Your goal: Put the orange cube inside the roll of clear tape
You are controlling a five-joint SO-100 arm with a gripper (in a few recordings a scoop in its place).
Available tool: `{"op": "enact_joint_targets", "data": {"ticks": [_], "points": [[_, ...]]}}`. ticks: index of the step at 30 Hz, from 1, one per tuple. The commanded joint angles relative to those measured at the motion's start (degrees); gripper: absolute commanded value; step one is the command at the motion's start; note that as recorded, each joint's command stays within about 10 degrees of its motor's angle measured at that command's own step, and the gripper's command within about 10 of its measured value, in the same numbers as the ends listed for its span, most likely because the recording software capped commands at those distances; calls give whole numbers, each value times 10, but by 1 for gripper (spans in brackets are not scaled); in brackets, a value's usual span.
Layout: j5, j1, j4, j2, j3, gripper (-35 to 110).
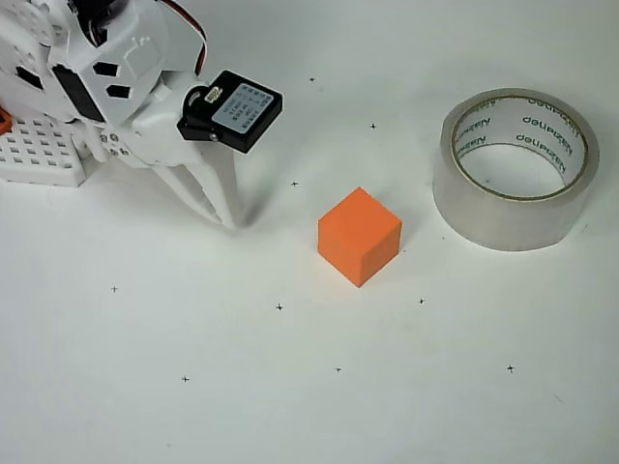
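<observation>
The orange cube (359, 236) sits on the white table near the middle of the overhead view. To its upper right lies the roll of clear tape (515, 170), flat on the table, with its hole facing up and green lettering on the white core. My white gripper (224, 215) reaches down from the upper left, its tips close to the table and well left of the cube. The two fingers lie together with nothing between them, so the gripper is shut.
A white perforated block (39, 152) with a small orange piece sits at the left edge under the arm. Small black cross marks dot the table surface.
</observation>
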Motion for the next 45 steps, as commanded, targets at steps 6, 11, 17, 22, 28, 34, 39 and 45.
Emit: {"op": "enact_joint_targets", "data": {"ticks": [6, 11, 17, 22, 28, 34, 39, 45], "points": [[-50, 32, -25, 91, -46, 0], [-50, 33, -25, 91, -46, 0], [-33, 5, -25, 94, -46, 0], [0, -29, -45, 94, -46, 0], [55, -85, -105, 95, -47, 1], [82, -112, -104, 73, -87, 3], [83, -126, -105, -67, -168, 4], [69, -140, -129, -224, -258, 6]]}}
